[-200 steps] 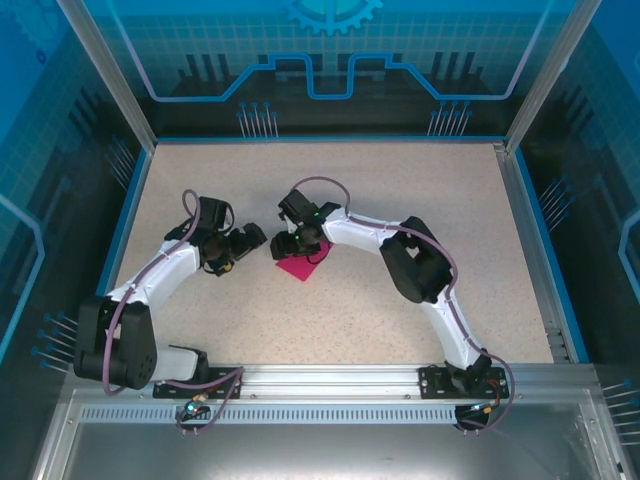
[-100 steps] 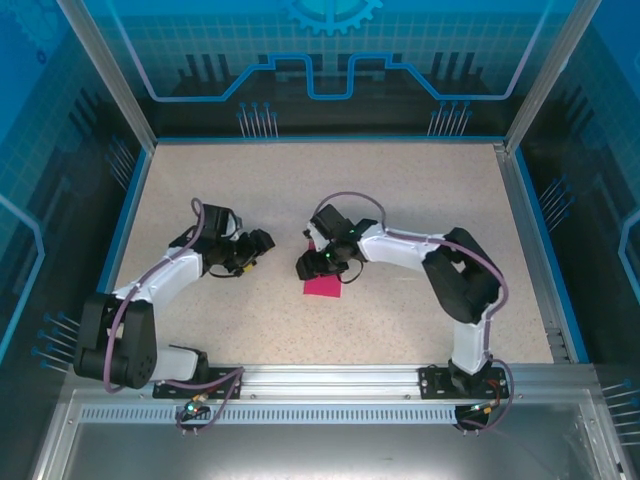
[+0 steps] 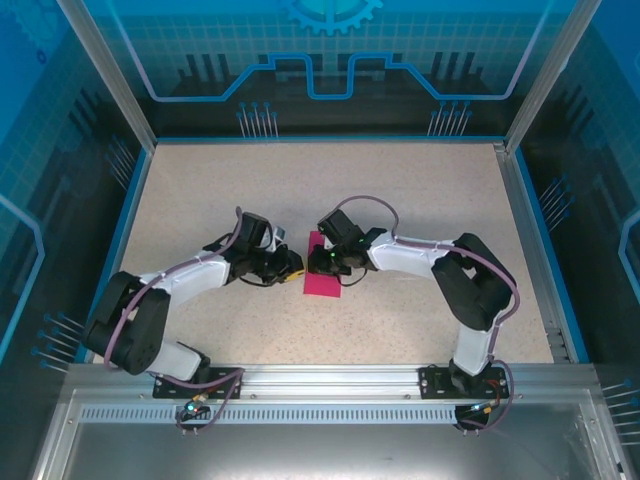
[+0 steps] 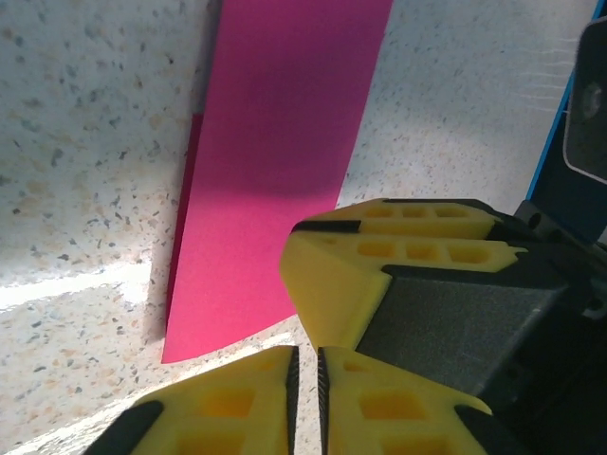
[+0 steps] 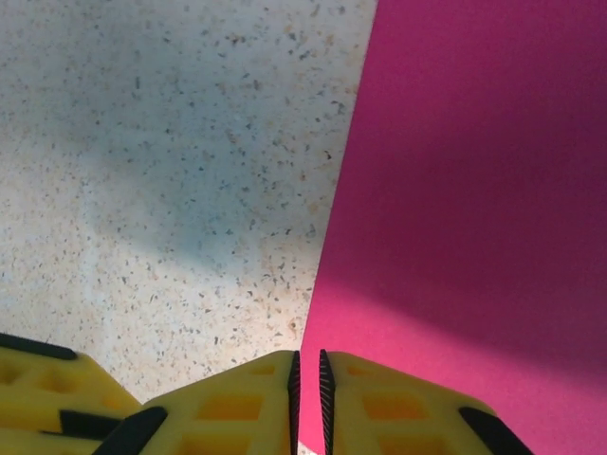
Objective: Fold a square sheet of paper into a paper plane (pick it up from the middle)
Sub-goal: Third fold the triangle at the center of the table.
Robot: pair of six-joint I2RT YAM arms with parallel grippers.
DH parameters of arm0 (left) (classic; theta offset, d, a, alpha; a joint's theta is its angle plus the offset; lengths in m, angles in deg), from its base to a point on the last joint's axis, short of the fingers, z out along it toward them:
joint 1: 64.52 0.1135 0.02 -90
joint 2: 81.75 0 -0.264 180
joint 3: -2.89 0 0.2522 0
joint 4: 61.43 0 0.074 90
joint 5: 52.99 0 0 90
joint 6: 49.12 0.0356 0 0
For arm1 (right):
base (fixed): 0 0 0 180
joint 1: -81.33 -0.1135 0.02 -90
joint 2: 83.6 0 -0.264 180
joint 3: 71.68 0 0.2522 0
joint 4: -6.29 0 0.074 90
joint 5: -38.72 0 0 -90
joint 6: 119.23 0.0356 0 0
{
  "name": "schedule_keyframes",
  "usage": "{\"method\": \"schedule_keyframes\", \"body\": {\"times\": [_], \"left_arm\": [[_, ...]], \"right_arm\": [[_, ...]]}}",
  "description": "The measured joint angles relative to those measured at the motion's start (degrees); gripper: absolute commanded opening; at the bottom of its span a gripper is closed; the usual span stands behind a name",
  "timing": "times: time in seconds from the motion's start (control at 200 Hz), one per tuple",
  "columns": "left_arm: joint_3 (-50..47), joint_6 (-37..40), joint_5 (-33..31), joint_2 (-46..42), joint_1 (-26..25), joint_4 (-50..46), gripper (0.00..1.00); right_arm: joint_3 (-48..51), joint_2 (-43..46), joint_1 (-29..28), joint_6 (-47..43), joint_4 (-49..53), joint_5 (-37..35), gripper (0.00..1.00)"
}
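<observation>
Mid-surface, top view: sheet of paper [image 3: 322, 283] lies flat on the speckled surface [image 3: 420, 190], folded to a narrow magenta strip with its long side running away from the arm bases. Both arms reach inward and meet over it.

Left pincer [image 3: 293, 268] sits low at the strip's left edge. Left wrist view: yellow fingers nearly closed, a small gap still between them [image 4: 305, 358]. Strip [image 4: 275, 161] stretches ahead of the tips, an under-layer showing along its left side. Near end lies just in front of the tips; nothing seen between the pads.

Right pincer [image 3: 328, 266] is over the strip's middle, arm coming in from the right. Right wrist view: fingers nearly closed, tips right at the strip's left edge. Paper [image 5: 474, 190] fills the right half, bare surface the left. Can't tell whether the edge is nipped or merely under the tips.
</observation>
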Motion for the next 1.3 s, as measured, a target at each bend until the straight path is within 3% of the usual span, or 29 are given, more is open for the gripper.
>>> {"method": "schedule_keyframes", "body": {"times": [0.355,0.785,1.301], "left_arm": [[-2.8,-2.91,0.0,4.39,-2.21,3.93,0.04],[-2.78,-3.28,0.0,10.75,-2.69,5.64,0.02],[-2.05,-2.56,-1.14,10.82,-2.97,3.96,0.0]], "right_arm": [[0.0,-3.74,0.74,0.22,-0.79,1.09,0.11],[0.37,-4.44,0.92,-1.18,-2.99,4.37,0.11],[2.23,-5.84,2.64,-3.87,-4.92,9.29,0.11]]}}
